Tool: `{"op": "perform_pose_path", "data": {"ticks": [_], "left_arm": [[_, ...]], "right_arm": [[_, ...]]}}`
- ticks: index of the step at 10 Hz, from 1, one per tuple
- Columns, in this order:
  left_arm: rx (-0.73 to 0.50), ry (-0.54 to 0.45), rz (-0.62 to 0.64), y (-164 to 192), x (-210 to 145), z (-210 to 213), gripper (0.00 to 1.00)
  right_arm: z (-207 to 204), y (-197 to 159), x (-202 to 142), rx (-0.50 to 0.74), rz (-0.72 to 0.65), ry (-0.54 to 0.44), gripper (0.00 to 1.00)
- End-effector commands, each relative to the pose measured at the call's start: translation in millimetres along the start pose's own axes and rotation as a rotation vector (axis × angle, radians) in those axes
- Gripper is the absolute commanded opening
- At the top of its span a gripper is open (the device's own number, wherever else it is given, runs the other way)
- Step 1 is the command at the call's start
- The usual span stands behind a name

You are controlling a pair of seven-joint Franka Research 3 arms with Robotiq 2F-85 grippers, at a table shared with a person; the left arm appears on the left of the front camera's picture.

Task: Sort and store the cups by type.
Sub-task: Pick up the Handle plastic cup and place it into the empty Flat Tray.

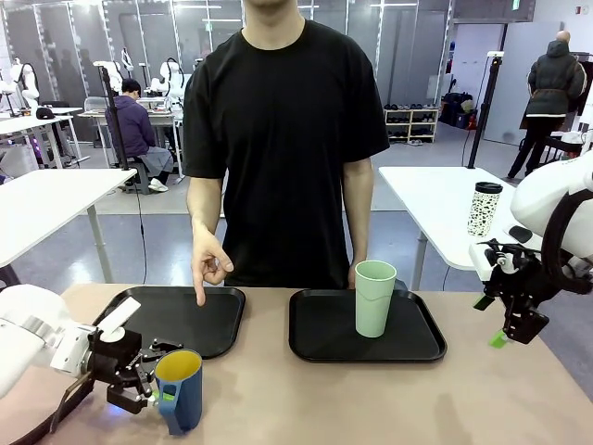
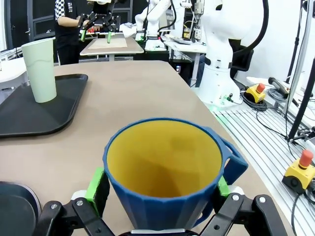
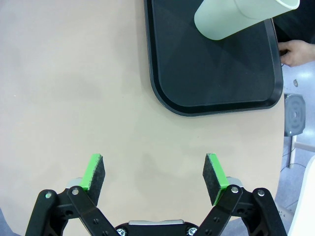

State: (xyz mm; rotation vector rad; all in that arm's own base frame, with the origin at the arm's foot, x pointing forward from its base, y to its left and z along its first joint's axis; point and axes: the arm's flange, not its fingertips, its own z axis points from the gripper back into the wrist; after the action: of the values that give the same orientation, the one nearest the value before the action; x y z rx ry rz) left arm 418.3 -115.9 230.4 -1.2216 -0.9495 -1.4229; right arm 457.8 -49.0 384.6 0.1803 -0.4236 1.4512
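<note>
Desk [image 1: 306, 399] of tan laminate carries two flat black plastic trays: the left tray [image 1: 176, 320] at ten o'clock, bare, with the person's hand [image 1: 209, 266] pointing a finger down at it, and the right tray [image 1: 366, 327] at two o'clock. The tall pale mint-green plastic tumbler [image 1: 374, 298] stands upright on the right tray. The short dark blue mug with handle and yellow inside [image 1: 180, 389] stands on the desk at seven o'clock, between the spread fingers of the left gripper [image 2: 158, 189]; whether the green pads touch it I cannot tell. The right gripper [image 3: 155, 178] hangs released over bare desk at four o'clock. Likely step: grasping the mug. Next, clench, lift, carry toward eleven o'clock onto the left tray.
</note>
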Motion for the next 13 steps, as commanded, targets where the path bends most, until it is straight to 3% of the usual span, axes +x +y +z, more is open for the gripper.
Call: {"op": "perform_pose_path", "data": {"ticks": [1,10,13], "left_arm": [[0.0,-0.044,-0.039,-3,-23,-9,1.0],[-0.113,-0.097,-0.025,-5,-26,-26,1.0],[-0.122,-0.087,-0.007,-5,-28,-25,0.67]], "right_arm": [[0,1,0,-0.001,0.008,0.008,1.0],[0,1,0,-0.001,0.008,0.008,1.0],[0,1,0,-0.001,0.008,0.008,1.0]]}}
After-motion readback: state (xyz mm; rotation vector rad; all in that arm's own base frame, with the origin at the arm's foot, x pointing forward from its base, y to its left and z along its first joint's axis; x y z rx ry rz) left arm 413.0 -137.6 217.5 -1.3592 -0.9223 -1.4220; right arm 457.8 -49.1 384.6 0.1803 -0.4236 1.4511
